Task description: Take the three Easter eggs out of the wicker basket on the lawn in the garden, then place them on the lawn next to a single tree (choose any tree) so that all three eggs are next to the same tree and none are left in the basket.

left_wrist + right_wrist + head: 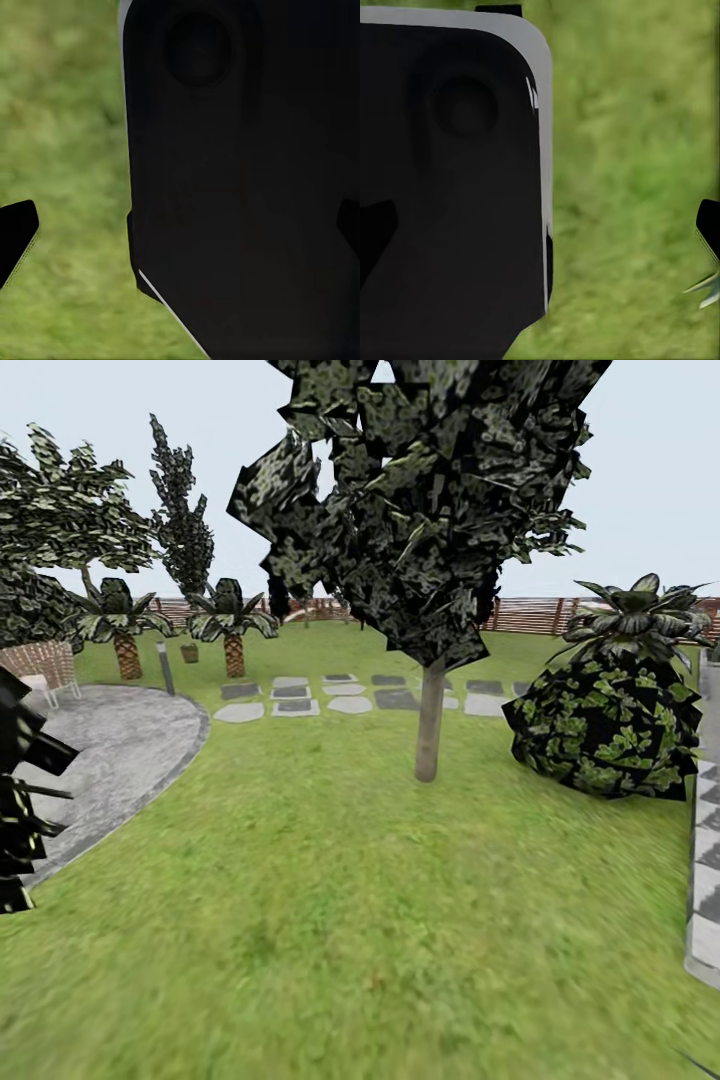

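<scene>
A tree [428, 730] with a straight grey-brown trunk and a dark leafy canopy stands mid-lawn ahead in the head view. The lawn [300, 900] spreads green from the near edge up to it. Far off, between two palms, sits a small brown basket-shaped thing [189, 652], too distant to tell whether it is the wicker basket. The Easter eggs are out of view. In the left wrist view my left gripper [182, 232] is open, with a dark robot panel and grass behind it. My right gripper [542, 231] is open too, with nothing between its fingers.
A round grey paved patch [110, 750] lies at the left and stepping stones [350, 695] cross behind the tree. A big dark bush [605, 730] stands at the right beside checkered paving [705, 880]. Two short palms [127, 645] and a slatted fence [530, 615] close the far side.
</scene>
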Robot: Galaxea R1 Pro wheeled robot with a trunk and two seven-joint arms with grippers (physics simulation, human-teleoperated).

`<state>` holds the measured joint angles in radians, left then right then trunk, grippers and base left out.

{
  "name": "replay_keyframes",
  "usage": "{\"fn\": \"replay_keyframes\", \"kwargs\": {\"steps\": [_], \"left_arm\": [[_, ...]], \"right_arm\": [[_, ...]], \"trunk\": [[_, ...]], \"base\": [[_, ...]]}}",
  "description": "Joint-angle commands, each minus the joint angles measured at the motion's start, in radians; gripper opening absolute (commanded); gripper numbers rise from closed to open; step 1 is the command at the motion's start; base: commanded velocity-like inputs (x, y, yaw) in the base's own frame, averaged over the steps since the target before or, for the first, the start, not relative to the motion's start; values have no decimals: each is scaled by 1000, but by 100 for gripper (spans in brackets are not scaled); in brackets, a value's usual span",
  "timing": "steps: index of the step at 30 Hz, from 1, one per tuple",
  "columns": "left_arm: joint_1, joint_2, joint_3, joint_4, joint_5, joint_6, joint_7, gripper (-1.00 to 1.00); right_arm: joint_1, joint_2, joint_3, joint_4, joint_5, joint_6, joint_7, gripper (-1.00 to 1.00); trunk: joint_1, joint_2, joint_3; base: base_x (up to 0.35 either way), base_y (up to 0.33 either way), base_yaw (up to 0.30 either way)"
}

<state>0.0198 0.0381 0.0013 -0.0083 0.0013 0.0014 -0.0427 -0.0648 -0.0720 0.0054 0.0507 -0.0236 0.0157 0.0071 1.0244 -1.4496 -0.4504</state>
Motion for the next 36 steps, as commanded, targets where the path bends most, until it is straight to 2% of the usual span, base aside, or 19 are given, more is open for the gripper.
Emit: {"fn": "replay_keyframes", "kwargs": {"steps": [1, 12, 27, 36], "left_arm": [[0, 0, 0, -1, 0, 0, -3, 100], [0, 0, 0, -1, 0, 0, -3, 100], [0, 0, 0, -1, 0, 0, -3, 100], [0, 0, 0, -1, 0, 0, -3, 100]], "right_arm": [[-1, 0, 1, 1, -2, 1, 1, 100], [-1, 0, 1, 1, -2, 1, 1, 100], [-1, 0, 1, 1, -2, 1, 1, 100], [-1, 0, 1, 1, -2, 1, 1, 100]], "trunk": [[1, 0, -1], [1, 0, -1], [1, 0, -1], [1, 0, -1]], "base": [[338, 0, 0], [338, 0, 11], [338, 0, 232], [338, 0, 30]]}}
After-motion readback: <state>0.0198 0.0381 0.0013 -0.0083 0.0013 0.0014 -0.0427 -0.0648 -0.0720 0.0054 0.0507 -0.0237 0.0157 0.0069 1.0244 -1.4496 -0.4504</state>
